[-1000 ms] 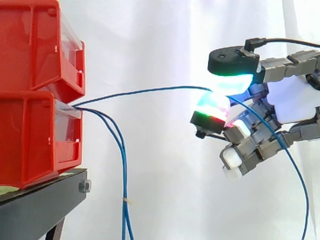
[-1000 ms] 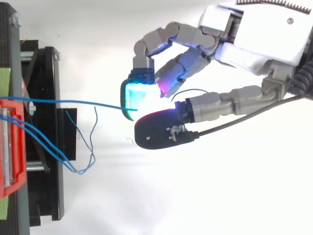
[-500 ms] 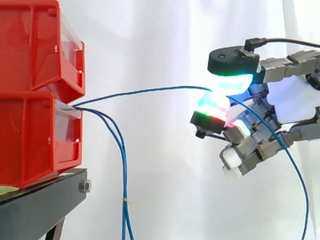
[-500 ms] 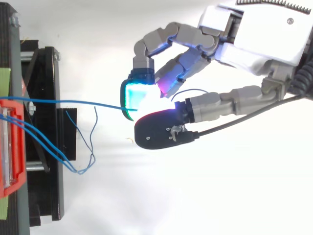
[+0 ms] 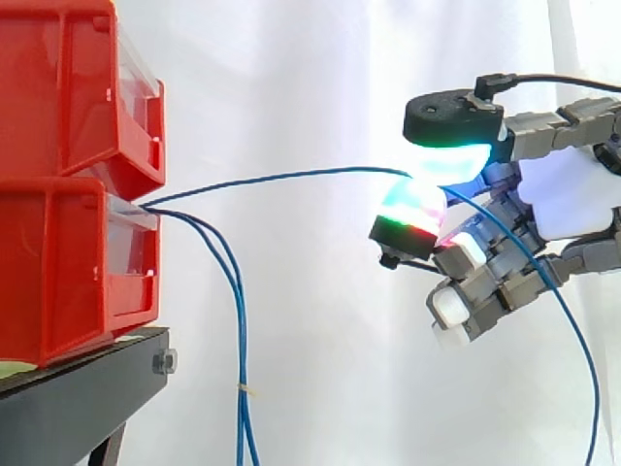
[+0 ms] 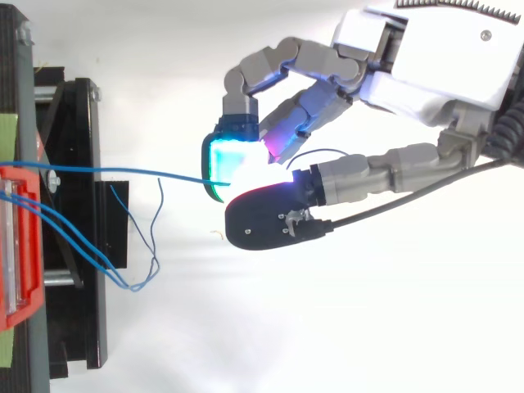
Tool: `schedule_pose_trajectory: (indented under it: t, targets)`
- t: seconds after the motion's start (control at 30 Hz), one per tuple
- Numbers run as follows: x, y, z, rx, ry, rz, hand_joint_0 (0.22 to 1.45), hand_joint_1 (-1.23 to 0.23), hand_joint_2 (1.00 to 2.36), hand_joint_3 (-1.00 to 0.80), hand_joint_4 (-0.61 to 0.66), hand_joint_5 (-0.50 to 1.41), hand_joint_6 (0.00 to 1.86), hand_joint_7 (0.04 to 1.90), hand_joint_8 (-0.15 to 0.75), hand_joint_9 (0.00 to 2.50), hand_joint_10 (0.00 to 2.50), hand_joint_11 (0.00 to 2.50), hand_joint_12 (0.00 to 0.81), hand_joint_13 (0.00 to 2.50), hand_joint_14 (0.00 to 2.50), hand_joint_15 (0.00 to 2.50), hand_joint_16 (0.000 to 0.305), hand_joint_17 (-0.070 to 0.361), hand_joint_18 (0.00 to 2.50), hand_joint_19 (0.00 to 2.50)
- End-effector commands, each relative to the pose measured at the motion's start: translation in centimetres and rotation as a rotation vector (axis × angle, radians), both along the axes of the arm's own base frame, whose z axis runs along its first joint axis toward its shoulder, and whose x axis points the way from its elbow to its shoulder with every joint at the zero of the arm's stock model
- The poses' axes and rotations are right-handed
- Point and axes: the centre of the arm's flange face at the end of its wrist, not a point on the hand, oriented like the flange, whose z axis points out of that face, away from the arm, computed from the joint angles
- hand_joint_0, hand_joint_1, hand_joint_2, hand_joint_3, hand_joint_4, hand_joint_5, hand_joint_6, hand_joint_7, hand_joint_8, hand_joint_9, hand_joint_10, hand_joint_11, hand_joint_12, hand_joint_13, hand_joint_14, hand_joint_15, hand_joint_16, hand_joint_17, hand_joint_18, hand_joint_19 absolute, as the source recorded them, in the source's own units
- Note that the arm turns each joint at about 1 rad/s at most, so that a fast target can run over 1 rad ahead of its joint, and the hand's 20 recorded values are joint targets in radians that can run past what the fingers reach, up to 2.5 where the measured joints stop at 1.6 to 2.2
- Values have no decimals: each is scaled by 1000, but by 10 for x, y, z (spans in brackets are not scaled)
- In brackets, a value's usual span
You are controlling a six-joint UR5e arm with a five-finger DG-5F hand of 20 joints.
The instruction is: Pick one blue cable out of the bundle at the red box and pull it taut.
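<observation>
We see the grey robot hand point(image 5: 568, 199) pinching one thin blue cable point(image 5: 291, 177) between glowing pads point(image 5: 448, 163), well out from the red plastic box point(image 5: 58, 262); the cable bows slightly; we judge a harder pull could slip it free.

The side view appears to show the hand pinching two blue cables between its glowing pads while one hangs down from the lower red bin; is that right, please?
Not quite: the hand pinches just one blue cable between its glowing pads, while two other blue cables hang down from the lower red bin. The side view shows this.
</observation>
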Motion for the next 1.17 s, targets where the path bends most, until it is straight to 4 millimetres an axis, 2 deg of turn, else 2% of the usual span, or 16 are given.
schedule_pose_trajectory:
  t: [0.0,1.13]
  targets:
    - [0,0,0,0,0,0,619,-831,1008,-1,95,-103,882,1283,375,947,13,889,408,758,18,498,60,135,667,395]
    - [0,0,0,0,0,0,617,-828,1006,10,90,-101,879,1291,373,918,12,845,412,741,16,492,60,136,669,399]
